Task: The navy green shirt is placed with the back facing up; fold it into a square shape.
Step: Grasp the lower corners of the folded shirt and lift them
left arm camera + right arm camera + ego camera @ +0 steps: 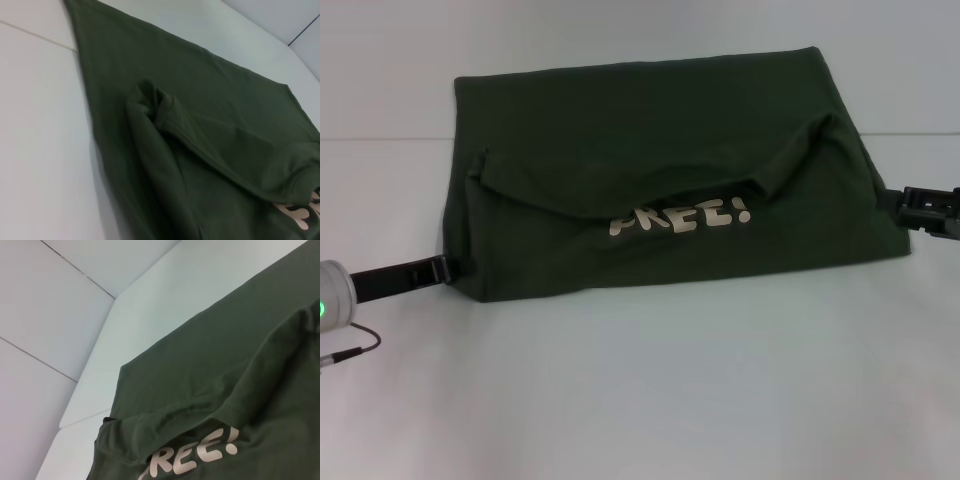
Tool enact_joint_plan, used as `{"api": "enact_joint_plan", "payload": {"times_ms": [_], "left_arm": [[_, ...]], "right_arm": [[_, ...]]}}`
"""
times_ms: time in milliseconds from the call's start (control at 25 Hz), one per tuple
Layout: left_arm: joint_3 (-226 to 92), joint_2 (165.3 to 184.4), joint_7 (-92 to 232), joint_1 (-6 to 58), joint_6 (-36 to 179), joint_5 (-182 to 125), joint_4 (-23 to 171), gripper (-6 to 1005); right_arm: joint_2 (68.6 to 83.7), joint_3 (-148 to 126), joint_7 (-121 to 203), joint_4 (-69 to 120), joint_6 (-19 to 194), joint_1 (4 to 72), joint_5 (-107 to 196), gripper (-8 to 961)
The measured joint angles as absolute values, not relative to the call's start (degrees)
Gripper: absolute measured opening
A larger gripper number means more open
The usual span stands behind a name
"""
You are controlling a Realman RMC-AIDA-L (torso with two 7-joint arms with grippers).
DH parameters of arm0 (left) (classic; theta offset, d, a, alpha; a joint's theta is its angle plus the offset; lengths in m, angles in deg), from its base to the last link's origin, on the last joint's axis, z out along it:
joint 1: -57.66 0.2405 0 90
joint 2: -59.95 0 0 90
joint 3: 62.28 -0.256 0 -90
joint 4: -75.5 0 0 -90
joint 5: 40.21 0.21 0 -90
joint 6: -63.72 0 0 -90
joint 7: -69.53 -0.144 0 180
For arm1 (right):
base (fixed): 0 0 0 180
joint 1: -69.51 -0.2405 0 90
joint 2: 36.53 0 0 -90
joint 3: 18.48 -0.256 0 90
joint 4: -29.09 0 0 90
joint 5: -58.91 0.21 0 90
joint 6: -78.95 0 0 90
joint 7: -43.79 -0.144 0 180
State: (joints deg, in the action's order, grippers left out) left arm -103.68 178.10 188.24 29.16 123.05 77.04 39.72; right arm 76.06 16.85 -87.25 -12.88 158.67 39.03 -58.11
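Bright, even overhead light; soft shadows beneath the navy green shirt (670, 170), close wrist views slightly blurred.

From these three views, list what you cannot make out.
- Left pincer: head view, tips at the navy green shirt edge; open or shut unclear.
- Right pincer: likewise.
- Lettering's first letter: partly covered by the flap.
- Neither wrist view shows its own fingers.
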Motion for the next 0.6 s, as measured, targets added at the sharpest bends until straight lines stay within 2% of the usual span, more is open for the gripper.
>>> {"api": "enact_joint_plan", "payload": {"times_ms": [200, 400, 520, 600], "left_arm": [[-103.4, 176.37, 191.7, 28.7, 125.2, 77.0, 40.2, 3], [-103.1, 173.14, 200.5, 26.8, 128.2, 77.0, 41.6, 2], [-103.1, 172.49, 202.4, 26.1, 128.8, 76.9, 42.0, 2], [-103.1, 172.37, 202.8, 25.7, 129.3, 76.7, 42.1, 2]], "right_arm": [[75.63, 17.5, -87.3, -12.7, 158.8, 38.2, -58.4, 682], [74.69, 17.9, -87.4, -13.8, 157.5, 35.8, -63.1, 682], [73.59, 17.9, -89.1, -13.7, 153.8, 33.0, -69.9, 683], [73.43, 18.0, -90.1, -13.4, 151.1, 31.3, -73.9, 683]]}}
